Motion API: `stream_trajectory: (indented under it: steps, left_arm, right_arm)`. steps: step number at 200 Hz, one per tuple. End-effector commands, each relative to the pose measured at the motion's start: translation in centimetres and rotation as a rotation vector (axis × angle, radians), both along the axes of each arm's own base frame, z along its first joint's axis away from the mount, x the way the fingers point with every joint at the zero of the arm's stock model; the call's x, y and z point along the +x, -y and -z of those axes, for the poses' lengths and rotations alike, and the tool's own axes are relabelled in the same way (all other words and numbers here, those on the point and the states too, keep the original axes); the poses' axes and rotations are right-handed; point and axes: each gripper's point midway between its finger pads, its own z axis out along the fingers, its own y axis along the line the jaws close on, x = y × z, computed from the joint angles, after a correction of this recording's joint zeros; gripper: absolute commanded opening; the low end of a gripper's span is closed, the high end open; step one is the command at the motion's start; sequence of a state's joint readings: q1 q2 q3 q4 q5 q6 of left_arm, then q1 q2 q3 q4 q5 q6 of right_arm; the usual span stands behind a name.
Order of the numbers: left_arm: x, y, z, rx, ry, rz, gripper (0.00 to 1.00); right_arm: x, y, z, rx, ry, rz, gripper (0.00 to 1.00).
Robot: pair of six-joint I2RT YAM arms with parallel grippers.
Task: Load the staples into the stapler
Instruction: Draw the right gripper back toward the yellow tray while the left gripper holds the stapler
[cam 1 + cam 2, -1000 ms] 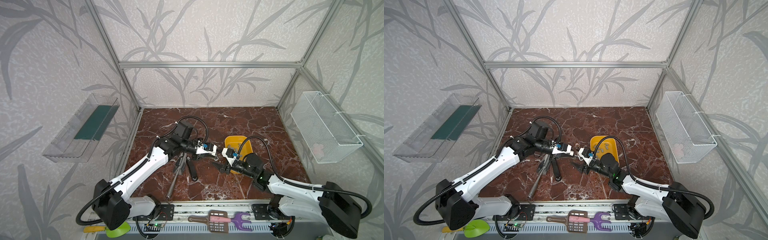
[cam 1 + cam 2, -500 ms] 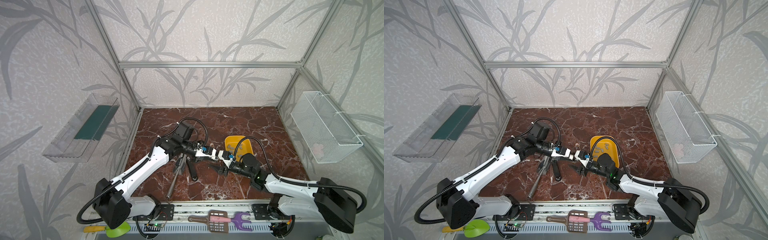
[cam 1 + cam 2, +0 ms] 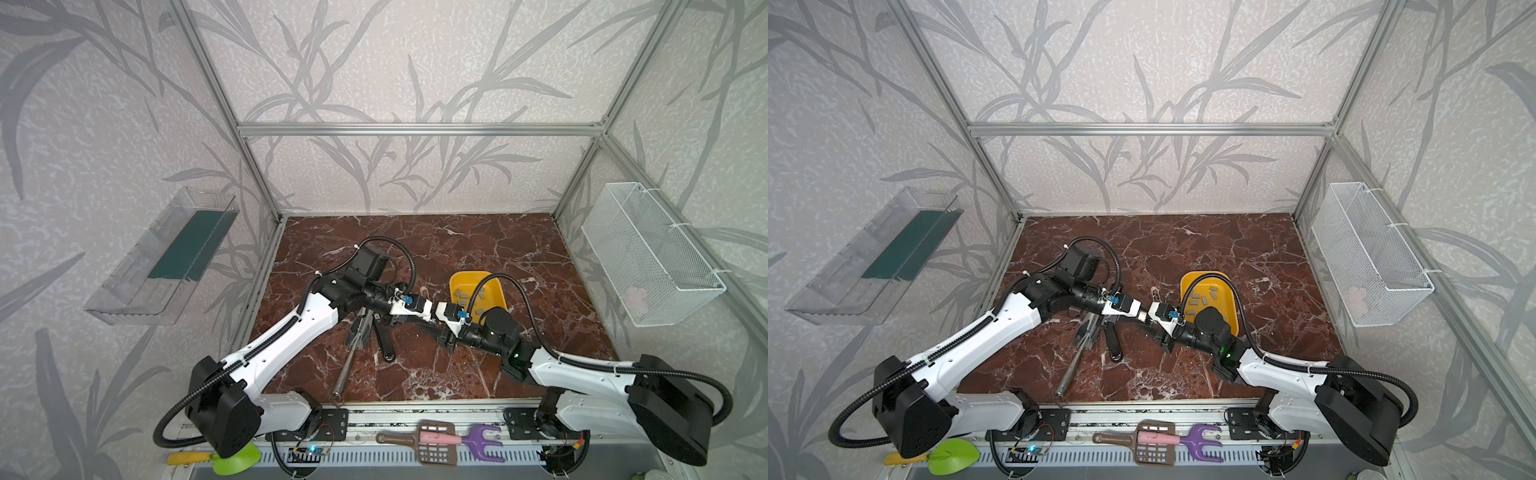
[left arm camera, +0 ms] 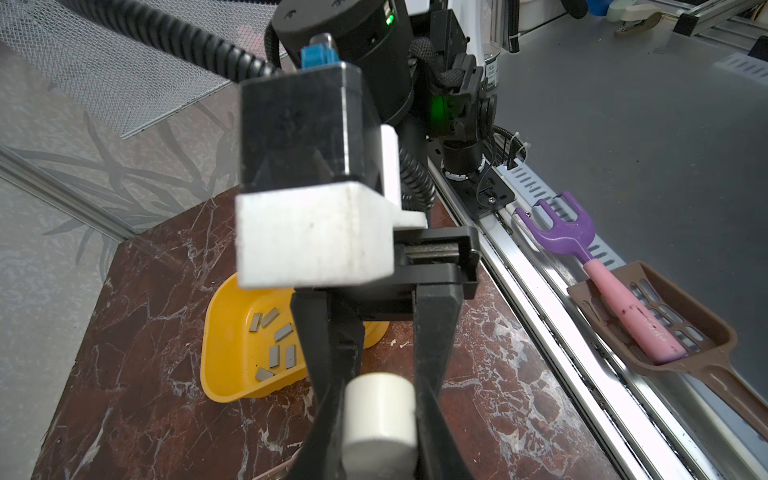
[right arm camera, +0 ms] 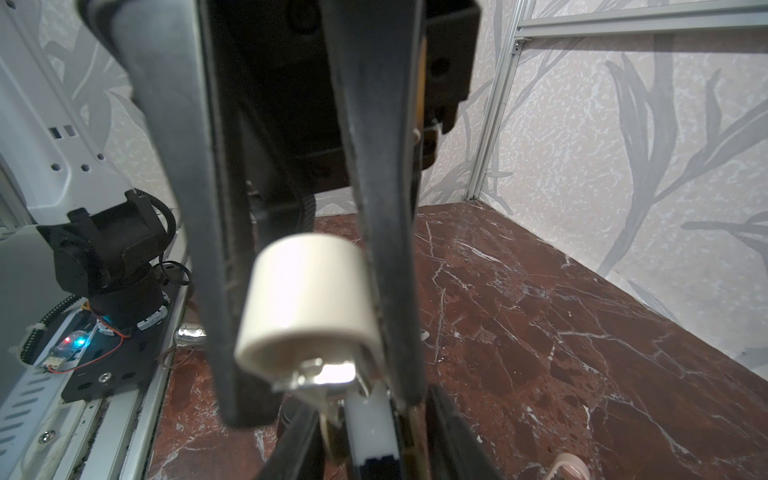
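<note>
- Left gripper [image 5: 320, 386] is clamping a white plastic cylinder [image 5: 307, 299].
- Right gripper [image 4: 380, 399] is straddling it narrowly, contact unclear; closing squarely on the plastic is looking safest.

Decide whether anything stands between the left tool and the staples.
Yes. The right tool stands tip to tip with the left tool, directly between it and the staples in the yellow tray.

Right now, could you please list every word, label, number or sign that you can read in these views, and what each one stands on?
No text here can be read with certainty.
Clear vessel beyond the rail: printed marks, too small to read.
Pink handle of the purple rake: faint marks, too blurred to read.
</note>
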State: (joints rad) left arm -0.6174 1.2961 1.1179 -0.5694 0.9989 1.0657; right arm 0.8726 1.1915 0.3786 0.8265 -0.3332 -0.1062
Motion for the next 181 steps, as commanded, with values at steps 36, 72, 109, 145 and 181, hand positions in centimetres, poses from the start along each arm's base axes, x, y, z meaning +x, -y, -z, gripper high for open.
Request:
stream_trajectory:
  steps: [36, 72, 109, 145, 181]
  left_arm:
    - [-0.3, 0.2, -1.3, -0.054, 0.024, 0.029, 0.16]
    - [1.0, 0.0, -2.0, -0.109, 0.086, -0.052, 0.39]
    - [4.4, -1.6, -3.8, -0.2, 0.143, -0.217, 0.53]
    - [8.4, -4.5, -5.1, -0.261, 0.203, -0.393, 0.54]
    - [11.7, -7.3, -5.1, -0.259, 0.252, -0.552, 0.54]
  right_arm:
    - [0.7, -0.7, -1.9, 0.03, -0.027, 0.018, 0.12]
    - [1.8, -0.3, -2.1, 0.053, -0.068, 0.087, 0.05]
    - [3.0, 0.3, -2.7, 0.083, -0.118, 0.17, 0.01]
    - [4.5, 0.8, -1.3, 0.024, -0.206, 0.268, 0.0]
    - [7.1, 1.7, 1.2, -0.093, -0.332, 0.446, 0.0]
